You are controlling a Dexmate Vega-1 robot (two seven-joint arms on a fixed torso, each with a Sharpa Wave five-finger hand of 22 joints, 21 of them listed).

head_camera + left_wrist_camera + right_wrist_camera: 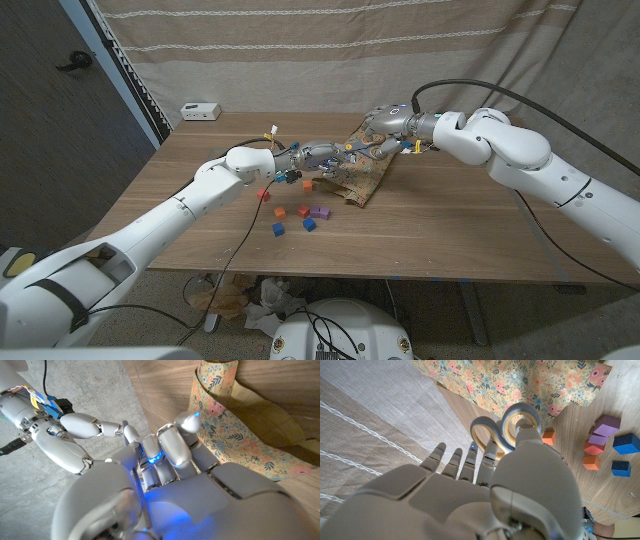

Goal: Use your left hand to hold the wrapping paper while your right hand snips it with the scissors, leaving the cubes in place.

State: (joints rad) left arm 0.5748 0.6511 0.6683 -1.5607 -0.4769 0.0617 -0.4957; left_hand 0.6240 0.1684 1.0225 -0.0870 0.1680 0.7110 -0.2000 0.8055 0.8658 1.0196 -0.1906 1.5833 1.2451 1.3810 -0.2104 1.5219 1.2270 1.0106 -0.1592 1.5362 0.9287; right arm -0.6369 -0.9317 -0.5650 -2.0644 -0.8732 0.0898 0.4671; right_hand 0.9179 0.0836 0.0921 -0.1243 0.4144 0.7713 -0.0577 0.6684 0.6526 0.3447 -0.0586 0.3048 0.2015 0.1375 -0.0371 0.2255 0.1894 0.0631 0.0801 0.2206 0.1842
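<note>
The floral wrapping paper point(366, 172) lies crumpled on the far middle of the table, also in the left wrist view point(235, 430) and the right wrist view point(520, 380). My left hand point(320, 157) is at the paper's left edge with its fingers point(175, 445) curled above the table. Just behind the paper, my right hand point(385, 124) holds the scissors, whose grey handle loops point(509, 427) ring its fingers. The blades are hidden. Several small cubes, red point(263, 193), orange point(278, 211), purple point(319, 212) and blue point(278, 229), sit in front of the paper.
A white box point(201, 111) stands at the table's far left corner. A curtain hangs behind the table. A black cable point(245, 235) runs across the wood from my left wrist to the near edge. Bare wood point(450, 230) lies right of the cubes.
</note>
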